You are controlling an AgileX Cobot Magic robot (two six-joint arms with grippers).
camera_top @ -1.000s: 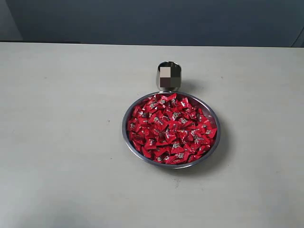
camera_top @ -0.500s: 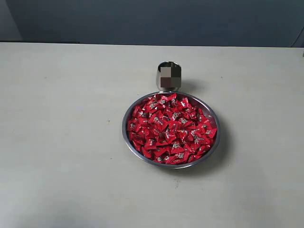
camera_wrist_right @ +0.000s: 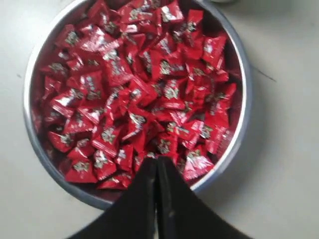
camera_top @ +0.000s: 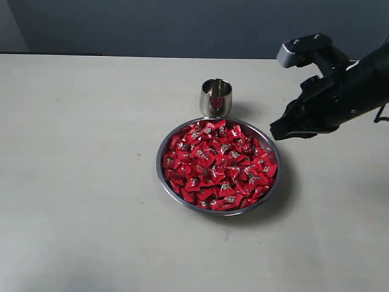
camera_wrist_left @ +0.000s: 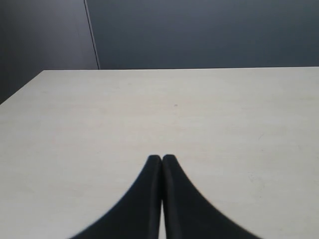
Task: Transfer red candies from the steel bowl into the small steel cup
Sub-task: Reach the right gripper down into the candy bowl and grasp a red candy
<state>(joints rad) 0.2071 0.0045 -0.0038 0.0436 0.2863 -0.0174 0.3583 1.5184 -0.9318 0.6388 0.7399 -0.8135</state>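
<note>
Backdrop: dark blue-grey wall [camera_top: 182, 24] behind a pale, matte tabletop [camera_top: 79, 182].
Left gripper [camera_wrist_left: 161, 158]: seen in its own wrist view only; the two black fingers are pressed together tip to tip with nothing between them, above bare tabletop [camera_wrist_left: 99, 124]. Its place relative to the steel bowl cannot be told.
Steel bowl [camera_top: 159, 170]: wide, shallow, shiny dish resting flat on the tabletop, a little right of the middle of the exterior view.
Red candies [camera_top: 219, 164]: foil-wrapped sweets with silvery-gold marks, heaped inside the steel bowl and covering its floor out to the rim; the right wrist view shows the same heap [camera_wrist_right: 134, 94] within the rim [camera_wrist_right: 244, 114].
Small steel cup [camera_top: 216, 96]: upright at the far rim of the steel bowl, just beside it; whether they touch cannot be told. Red shows on its wall. Its inside is not clear.
Right gripper [camera_top: 276, 131]: black arm reaching in from the right of the steel bowl; the fingers are closed together and carry nothing. In the right wrist view the tips [camera_wrist_right: 156, 160] lie over the edge of the candy heap, near the bowl's rim.
</note>
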